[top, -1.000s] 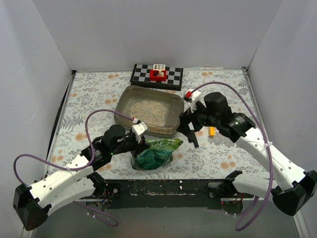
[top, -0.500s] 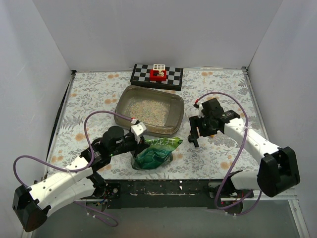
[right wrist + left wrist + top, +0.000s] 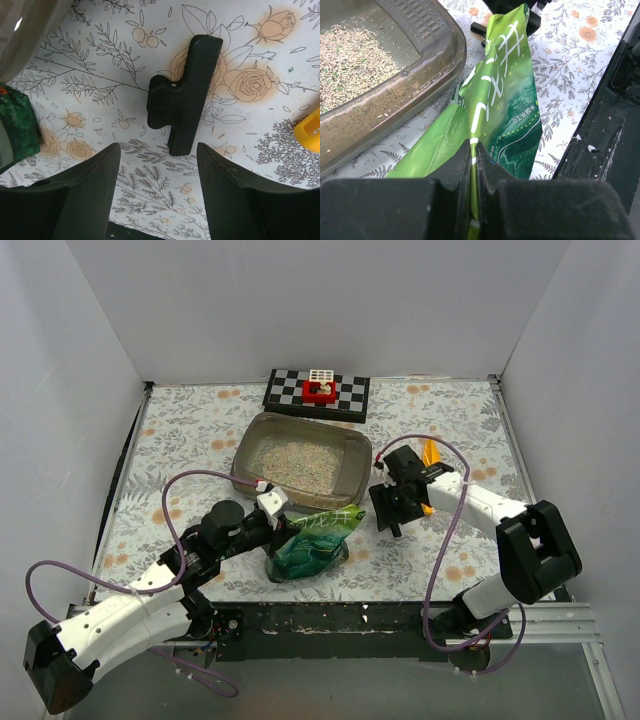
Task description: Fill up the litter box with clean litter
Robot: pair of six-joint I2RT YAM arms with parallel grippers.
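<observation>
The litter box (image 3: 243, 455) is a grey-brown tray at mid-table with a layer of pale clean litter (image 3: 298, 462) inside; the left wrist view shows its rim (image 3: 420, 75) and the granules (image 3: 350, 60). Just in front of it stands a glossy green bag (image 3: 312, 548). My left gripper (image 3: 288, 530) is shut on the bag's upper edge, and the green foil (image 3: 505, 100) is pinched between the pads (image 3: 473, 150). My right gripper (image 3: 388, 515) hangs open, low over the table to the right of the bag. Its fingers (image 3: 158, 150) hold nothing, and a black clip (image 3: 185, 95) lies just ahead of them.
A yellow-orange scoop (image 3: 310, 131) lies right of the clip, partly under the right arm (image 3: 429, 452). A checkered board (image 3: 290, 390) with a small red and white item (image 3: 320, 388) sits behind the litter box. White walls enclose the floral tabletop, and a black rail runs along its near edge.
My right arm has folded in and dropped, bringing its gripper a little right and down over the black clip, with the jaws slightly narrower. My left gripper still holds the bag, almost unmoved.
</observation>
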